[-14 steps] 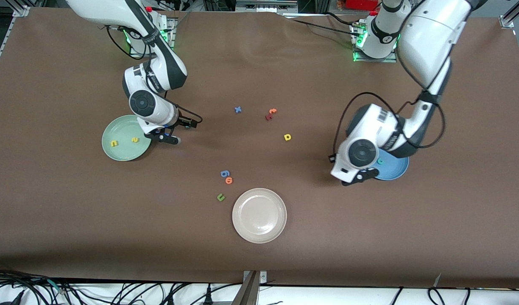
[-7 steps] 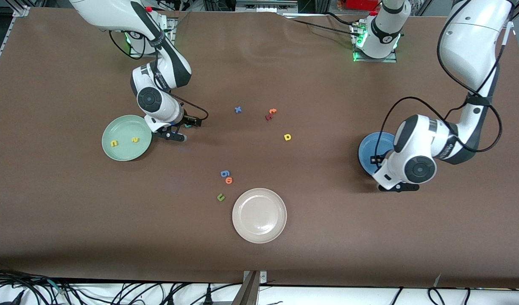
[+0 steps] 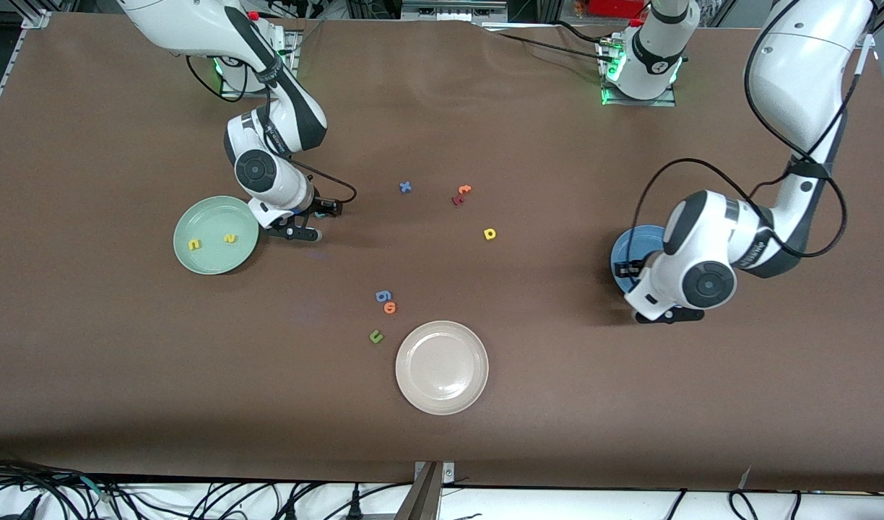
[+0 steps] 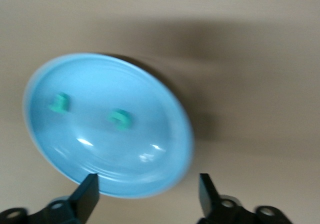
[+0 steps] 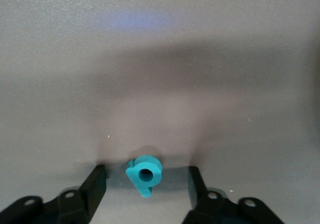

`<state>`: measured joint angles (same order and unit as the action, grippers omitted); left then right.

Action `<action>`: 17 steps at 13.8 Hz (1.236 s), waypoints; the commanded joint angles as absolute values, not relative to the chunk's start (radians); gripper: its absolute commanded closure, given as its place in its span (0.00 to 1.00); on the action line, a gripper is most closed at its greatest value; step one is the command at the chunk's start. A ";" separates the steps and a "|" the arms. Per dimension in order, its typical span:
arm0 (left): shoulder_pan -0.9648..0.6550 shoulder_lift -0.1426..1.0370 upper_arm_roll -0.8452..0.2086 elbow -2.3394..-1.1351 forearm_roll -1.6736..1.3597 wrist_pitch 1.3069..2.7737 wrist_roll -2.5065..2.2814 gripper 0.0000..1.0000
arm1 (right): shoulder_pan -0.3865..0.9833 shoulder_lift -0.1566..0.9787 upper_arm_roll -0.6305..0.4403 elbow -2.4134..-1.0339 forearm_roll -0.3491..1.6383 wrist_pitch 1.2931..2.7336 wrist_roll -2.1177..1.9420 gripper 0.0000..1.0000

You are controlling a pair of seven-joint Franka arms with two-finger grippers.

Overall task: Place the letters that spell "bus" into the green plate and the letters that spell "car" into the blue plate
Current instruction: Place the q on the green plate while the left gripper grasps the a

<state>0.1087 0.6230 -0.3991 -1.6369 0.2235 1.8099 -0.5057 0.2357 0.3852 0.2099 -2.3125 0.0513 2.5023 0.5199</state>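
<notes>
We count four of the six letters as placed. The green plate (image 3: 216,235) holds two yellow letters, the u (image 3: 194,245) and the s (image 3: 230,238). The blue plate (image 4: 107,124), mostly hidden under the left arm in the front view, carries two teal letters, which we take to be the c (image 4: 120,119) and the r (image 4: 59,103), though their shapes are too soft to read.

Two letters are left. The teal b (image 5: 145,174) lies on the counter (image 3: 557,404) just beside the green plate, between the fingers of the right hand (image 5: 145,189), which stand apart on either side of it and do not touch it, so nothing is grasped yet. The yellow a (image 3: 490,233) lies on the counter about midway between the two plates.

The left hand (image 4: 147,194) hangs over the blue plate's edge, released, fingers wide and empty.

We judge the next steps to be gripping the b, then fetching the a.
</notes>
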 commanded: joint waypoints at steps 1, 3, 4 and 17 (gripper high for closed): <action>0.094 0.607 -0.474 -1.649 0.160 1.888 -0.665 0.00 | 0.229 0.383 0.216 -2.325 0.044 2.519 0.486 0.39; 0.057 0.629 -0.512 -1.655 0.153 1.952 -0.809 0.00 | 0.229 0.383 0.216 -2.326 0.044 2.519 0.486 0.50; 0.025 0.635 -0.514 -1.669 0.152 2.000 -0.877 0.00 | 0.229 0.383 0.216 -2.326 0.044 2.517 0.486 0.56; -0.169 0.637 -0.517 -1.927 0.472 2.441 -1.520 0.00 | 0.229 0.289 0.155 -2.295 0.044 2.363 0.454 0.87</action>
